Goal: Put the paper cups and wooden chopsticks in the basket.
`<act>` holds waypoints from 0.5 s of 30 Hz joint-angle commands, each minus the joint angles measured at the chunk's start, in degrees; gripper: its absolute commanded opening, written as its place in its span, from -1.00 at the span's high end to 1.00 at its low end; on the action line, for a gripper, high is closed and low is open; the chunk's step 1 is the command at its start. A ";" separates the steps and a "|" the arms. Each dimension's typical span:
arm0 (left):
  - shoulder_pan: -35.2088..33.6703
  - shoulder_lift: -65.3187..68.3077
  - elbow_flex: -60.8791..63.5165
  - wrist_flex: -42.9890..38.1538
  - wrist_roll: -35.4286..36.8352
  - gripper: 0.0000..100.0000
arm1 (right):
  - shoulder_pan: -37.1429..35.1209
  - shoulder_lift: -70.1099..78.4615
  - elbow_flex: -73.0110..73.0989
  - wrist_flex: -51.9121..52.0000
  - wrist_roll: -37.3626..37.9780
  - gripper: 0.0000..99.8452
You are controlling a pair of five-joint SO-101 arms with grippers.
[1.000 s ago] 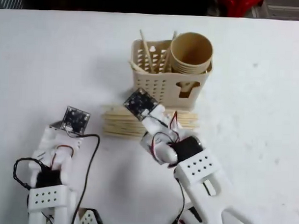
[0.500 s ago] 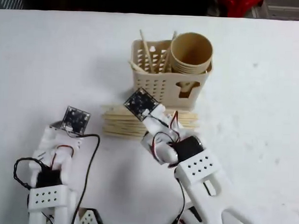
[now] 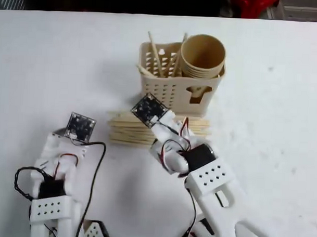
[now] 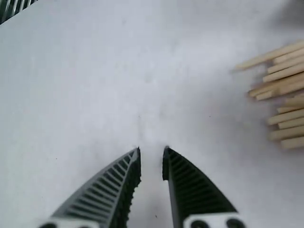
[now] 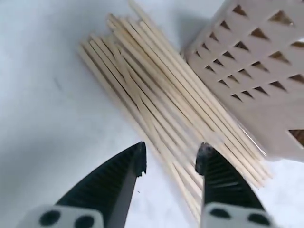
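Observation:
A beige perforated basket (image 3: 175, 90) stands at the table's middle back, with stacked paper cups (image 3: 203, 56) and a few wooden chopsticks (image 3: 156, 58) standing in it. A pile of wooden chopsticks (image 3: 124, 129) lies flat just in front of it, beside the basket wall (image 5: 259, 80). My right gripper (image 5: 170, 164) is open right above the pile (image 5: 161, 102), its fingers astride a few sticks. My left gripper (image 4: 151, 156) hovers over bare table, slightly open and holding nothing, with the chopstick ends (image 4: 280, 95) off to one side. In the high view the left arm (image 3: 58, 167) sits at front left.
The white table (image 3: 56, 68) has free room to the left, the right and behind the basket. Cables (image 3: 94, 168) trail by both arms at the front edge. Dark floor lies beyond the far edge.

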 commanded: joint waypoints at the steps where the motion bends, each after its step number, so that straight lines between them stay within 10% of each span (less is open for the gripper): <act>1: 0.48 -0.66 -0.18 0.26 -0.53 0.81 | 0.04 -1.45 -0.53 0.40 -1.05 0.65; 15: 0.48 -0.66 -0.18 0.26 -0.53 0.81 | -0.22 -1.45 -0.44 1.80 0.44 0.65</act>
